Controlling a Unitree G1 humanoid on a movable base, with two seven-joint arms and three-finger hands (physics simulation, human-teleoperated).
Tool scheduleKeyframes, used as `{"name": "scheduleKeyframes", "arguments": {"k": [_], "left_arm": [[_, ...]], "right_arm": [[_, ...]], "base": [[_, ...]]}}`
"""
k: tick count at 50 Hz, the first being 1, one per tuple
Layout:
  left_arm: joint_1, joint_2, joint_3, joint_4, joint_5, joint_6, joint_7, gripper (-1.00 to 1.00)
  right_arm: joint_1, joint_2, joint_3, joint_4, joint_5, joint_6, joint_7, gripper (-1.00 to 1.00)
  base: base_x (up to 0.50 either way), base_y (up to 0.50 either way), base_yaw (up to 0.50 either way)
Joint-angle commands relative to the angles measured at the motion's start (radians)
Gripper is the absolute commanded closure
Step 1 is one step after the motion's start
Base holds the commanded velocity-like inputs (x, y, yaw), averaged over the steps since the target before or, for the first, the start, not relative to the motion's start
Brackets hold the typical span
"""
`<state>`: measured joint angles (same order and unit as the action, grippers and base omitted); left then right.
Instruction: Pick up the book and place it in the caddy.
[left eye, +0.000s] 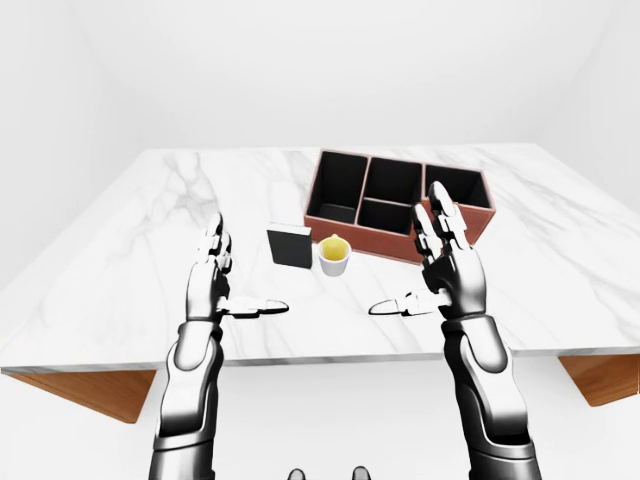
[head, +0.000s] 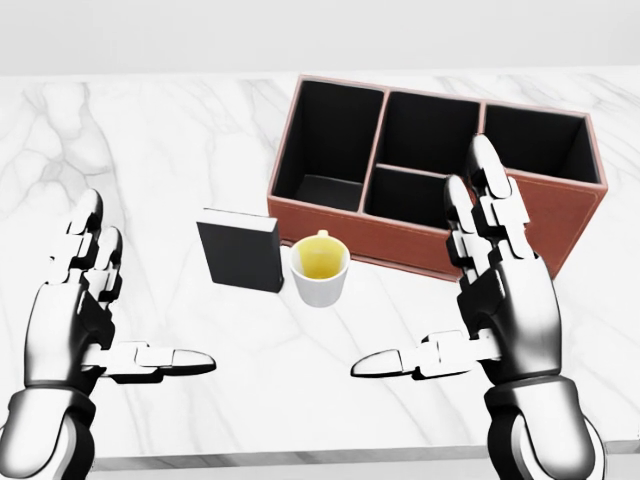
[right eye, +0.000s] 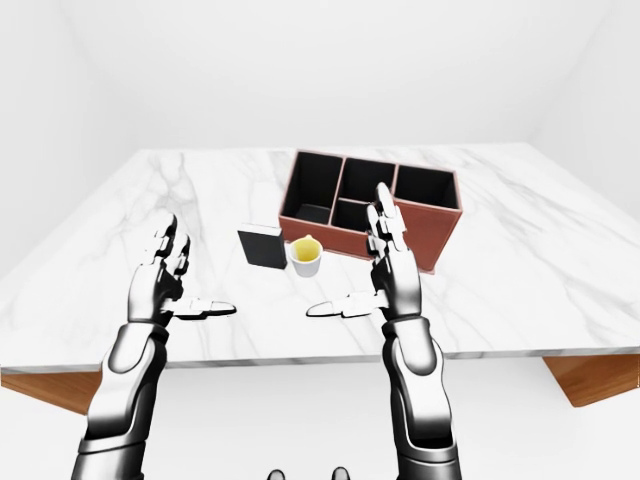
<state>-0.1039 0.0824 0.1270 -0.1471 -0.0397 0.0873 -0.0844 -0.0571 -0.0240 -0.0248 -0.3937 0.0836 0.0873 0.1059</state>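
Hands raised, nothing grasped: your left hand (head: 85, 320) and right hand (head: 490, 300) hover with fingers held together over the table's (left eye: 150, 230) near edge. Untouched, the book (head: 240, 250) stands mid-table beside a cup (head: 320, 268) (just short of the caddy (head: 420, 150)). Grasp, lift and placement all remain.
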Motion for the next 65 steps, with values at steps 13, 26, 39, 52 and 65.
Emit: {"name": "scheduleKeyframes", "arguments": {"k": [13,26,39,52,65], "left_arm": [[0.025,-0.009,-0.002,-0.025,0.005,0.000,-0.002,-1.00],[0.027,-0.006,0.003,-0.023,0.001,0.000,-0.002,-1.00],[0.029,-0.002,0.011,-0.049,-0.001,0.000,-0.002,-1.00],[0.028,0.004,0.021,-0.087,0.004,0.000,-0.007,-1.00],[0.036,0.005,0.029,-0.092,0.007,0.000,-0.014,-1.00]], "right_arm": [[-0.007,0.005,0.004,-0.014,0.010,0.000,-0.003,-1.00],[-0.018,0.008,0.002,-0.007,0.016,0.000,-0.023,-1.00],[-0.009,0.004,0.012,-0.025,0.012,0.000,-0.016,-1.00],[0.044,0.005,0.134,-0.080,-0.242,0.000,0.037,-1.00],[-0.037,0.076,0.292,-0.011,-0.499,0.000,0.067,-1.00]], "base": [[0.50,0.13,0.00],[0.46,0.00,0.00],[0.00,0.00,0.00],[0.00,0.00,0.00],[0.00,0.00,0.00]]}}
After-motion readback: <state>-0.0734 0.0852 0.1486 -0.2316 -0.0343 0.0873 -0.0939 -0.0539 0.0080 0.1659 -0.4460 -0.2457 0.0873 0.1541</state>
